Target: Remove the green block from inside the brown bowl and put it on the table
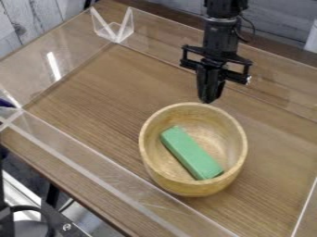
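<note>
The green block [190,153] lies flat inside the brown bowl [166,176], slanting from upper left to lower right. The light wooden bowl stands on the table [87,102] right of centre. My black gripper [212,95] hangs point-down just behind the bowl's far rim, its fingers pressed together with nothing between them. It is above the table surface and apart from the block.
Low clear acrylic walls [74,153] edge the tabletop on the left and front. A clear acrylic bracket [113,25] stands at the far left corner. Bare wood stretches left of the bowl.
</note>
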Tool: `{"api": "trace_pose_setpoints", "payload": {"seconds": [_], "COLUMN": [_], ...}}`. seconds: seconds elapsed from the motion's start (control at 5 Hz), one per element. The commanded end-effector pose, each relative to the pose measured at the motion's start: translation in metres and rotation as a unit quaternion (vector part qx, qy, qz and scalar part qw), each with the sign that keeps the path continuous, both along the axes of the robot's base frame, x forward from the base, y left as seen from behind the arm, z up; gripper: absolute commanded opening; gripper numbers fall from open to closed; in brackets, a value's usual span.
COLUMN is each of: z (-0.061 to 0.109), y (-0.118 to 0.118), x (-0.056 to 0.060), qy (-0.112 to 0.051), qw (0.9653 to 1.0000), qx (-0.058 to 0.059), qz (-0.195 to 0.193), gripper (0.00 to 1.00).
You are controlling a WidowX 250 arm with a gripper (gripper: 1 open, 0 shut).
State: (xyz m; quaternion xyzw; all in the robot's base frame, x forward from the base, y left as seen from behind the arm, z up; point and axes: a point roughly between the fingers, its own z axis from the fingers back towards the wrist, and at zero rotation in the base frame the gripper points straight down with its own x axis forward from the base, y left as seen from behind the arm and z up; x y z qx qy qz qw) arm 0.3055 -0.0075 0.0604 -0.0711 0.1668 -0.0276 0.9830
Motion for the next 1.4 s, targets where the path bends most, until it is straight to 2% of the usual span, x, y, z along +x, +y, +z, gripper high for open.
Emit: {"api": "trace_pose_setpoints", "payload": {"seconds": [0.0, 0.2, 0.4, 0.6, 1.0, 1.2], "z": [0.012, 0.005, 0.028, 0.038, 0.013, 0.005], "y": [-0.007, -0.014, -0.016, -0.017, -0.024, -0.026], "x": [-0.002, -0.013, -0.019, -0.028, -0.030, -0.037], "qy": [-0.033, -0.033, -0.048, -0.051, -0.008, 0.021], "qw": [0.9993, 0.9987, 0.9980, 0.9977, 0.9988, 0.9980], "qx": [-0.002, -0.006, -0.014, -0.019, -0.013, -0.025], "qz": [-0.018, -0.037, -0.039, -0.040, -0.046, -0.054], "gripper": [0.00, 0.00, 0.00, 0.00, 0.00, 0.00]}}
